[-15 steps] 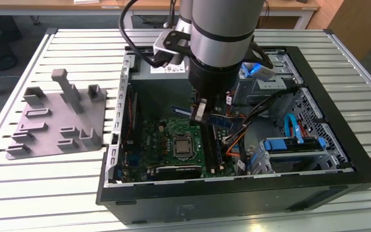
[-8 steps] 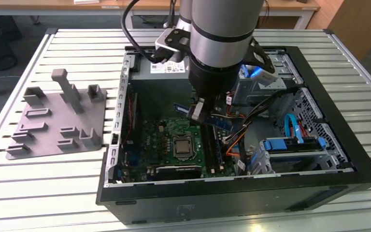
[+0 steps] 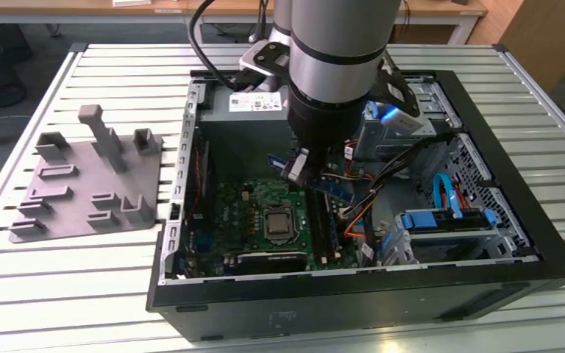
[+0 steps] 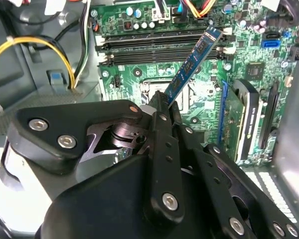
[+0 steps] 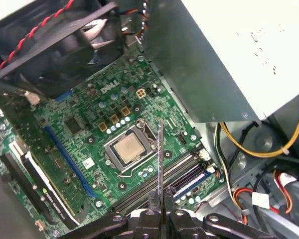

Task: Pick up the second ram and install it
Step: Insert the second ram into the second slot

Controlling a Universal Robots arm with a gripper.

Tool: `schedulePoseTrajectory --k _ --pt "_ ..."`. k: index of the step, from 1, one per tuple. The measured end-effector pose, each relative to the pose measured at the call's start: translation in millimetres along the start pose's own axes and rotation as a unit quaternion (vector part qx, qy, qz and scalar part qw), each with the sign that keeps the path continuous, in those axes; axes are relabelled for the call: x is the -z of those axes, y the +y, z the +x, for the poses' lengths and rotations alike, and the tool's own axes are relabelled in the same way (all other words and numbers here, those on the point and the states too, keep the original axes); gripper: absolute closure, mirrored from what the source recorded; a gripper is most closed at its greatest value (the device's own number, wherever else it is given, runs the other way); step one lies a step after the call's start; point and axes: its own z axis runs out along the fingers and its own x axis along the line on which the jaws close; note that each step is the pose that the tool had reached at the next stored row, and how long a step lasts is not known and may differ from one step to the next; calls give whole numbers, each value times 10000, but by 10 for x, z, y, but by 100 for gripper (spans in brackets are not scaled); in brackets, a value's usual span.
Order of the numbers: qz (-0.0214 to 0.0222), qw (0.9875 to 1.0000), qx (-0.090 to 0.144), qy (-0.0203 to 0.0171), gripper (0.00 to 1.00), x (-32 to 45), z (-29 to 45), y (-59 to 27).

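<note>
Since the fingers [image 4: 162, 134] are clamped on the ram [image 4: 193, 62] above the slots [image 4: 139, 47], pickup's done, seating isn't.

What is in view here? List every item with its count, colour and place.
table: one, white slats, under everything
fixture plate: one, grey, on the table at the exterior view's left
computer case: one, black, open, on the table
motherboard: one, green, on the case floor
processor: one, silver, in its socket on the motherboard
fan: one, black, beside the motherboard
power supply: one, grey, inside the case
drive latches: two, bright blue, in the case at the exterior view's right
second ram: one, blue-green, held tilted above the motherboard
arm: one, silver and black, reaching into the case
end effector: one, black, shut on the second ram
</note>
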Motion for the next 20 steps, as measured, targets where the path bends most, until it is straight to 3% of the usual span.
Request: schedulePoseTrajectory --k 9,20 --pt "44 9988 -497 -17 86 -5 0 0" --pt "90 9946 -1033 -36 86 -11 1 0"
